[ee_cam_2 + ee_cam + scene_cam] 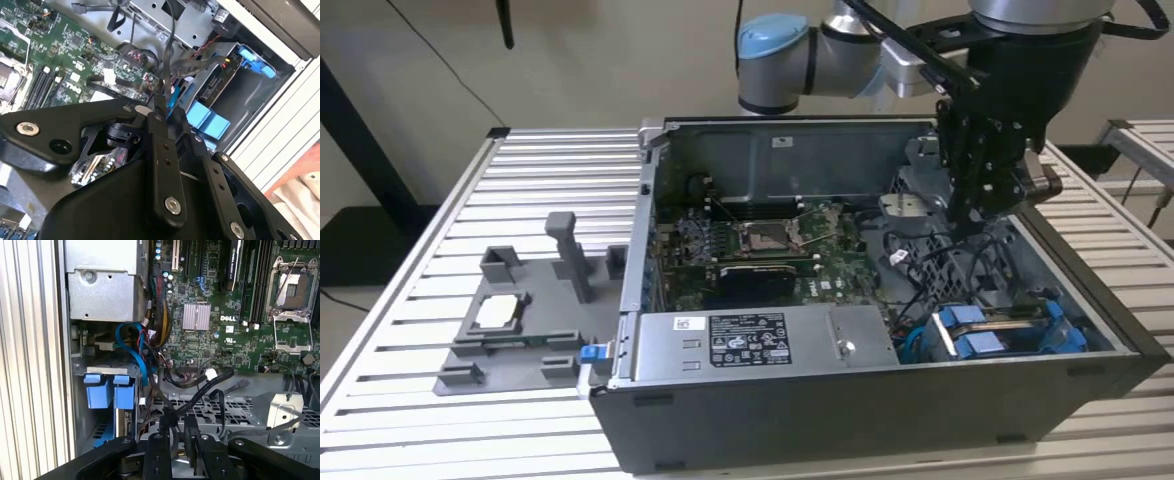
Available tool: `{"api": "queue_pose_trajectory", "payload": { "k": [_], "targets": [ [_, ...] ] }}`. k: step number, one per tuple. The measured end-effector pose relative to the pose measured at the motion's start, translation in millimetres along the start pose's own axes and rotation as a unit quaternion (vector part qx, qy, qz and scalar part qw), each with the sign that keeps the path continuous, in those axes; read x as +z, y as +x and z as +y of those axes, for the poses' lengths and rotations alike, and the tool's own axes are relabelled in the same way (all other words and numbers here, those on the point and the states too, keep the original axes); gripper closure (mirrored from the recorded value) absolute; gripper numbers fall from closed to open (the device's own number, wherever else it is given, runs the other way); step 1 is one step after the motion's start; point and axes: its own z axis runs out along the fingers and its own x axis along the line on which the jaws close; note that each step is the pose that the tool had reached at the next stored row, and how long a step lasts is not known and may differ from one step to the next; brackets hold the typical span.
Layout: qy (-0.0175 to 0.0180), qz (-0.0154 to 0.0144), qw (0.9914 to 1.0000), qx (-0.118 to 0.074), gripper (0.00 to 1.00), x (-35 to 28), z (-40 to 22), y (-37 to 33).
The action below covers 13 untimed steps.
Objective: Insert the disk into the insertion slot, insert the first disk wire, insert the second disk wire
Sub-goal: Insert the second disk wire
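The disk [1003, 330], in its bright blue carrier, sits inside the insertion slot [1062, 305] at the case's near corner, on the exterior view's right. Its blue end tabs [107, 390] face out of the grey bay [79, 365]. Both tabs [205, 117] and the bay wall [200, 82] also appear in the second wrist view. My gripper [978, 222] reaches down into the case just behind the bay. It is partly open around a black disk wire [200, 392] that runs from its fingertips [161, 440] towards the motherboard. In the second wrist view the fingers stand apart around the same wire [170, 50].
A green motherboard [761, 245] covers the case floor, and a silver labelled power-supply box [747, 340] lies along the near wall. Loose black and blue cables [135, 350] crowd the space beside the bay. A grey plastic tray [507, 335] with posts stands on the slatted table [454, 200].
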Motion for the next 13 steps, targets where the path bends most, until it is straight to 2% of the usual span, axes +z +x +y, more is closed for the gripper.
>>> {"api": "queue_pose_trajectory", "payload": {
  "k": [5,10,13],
  "targets": [
    [0.0059,-0.0003,0.99998,-0.004,0.73,-0.9,9.5,1.8],
    [0.0106,-0.0009,0.99987,-0.012,0.73,1.8,14.6,1.8],
    [0.0157,0.0003,0.99973,-0.017,0.73,3.3,16.3,1.7]
  ]
}}
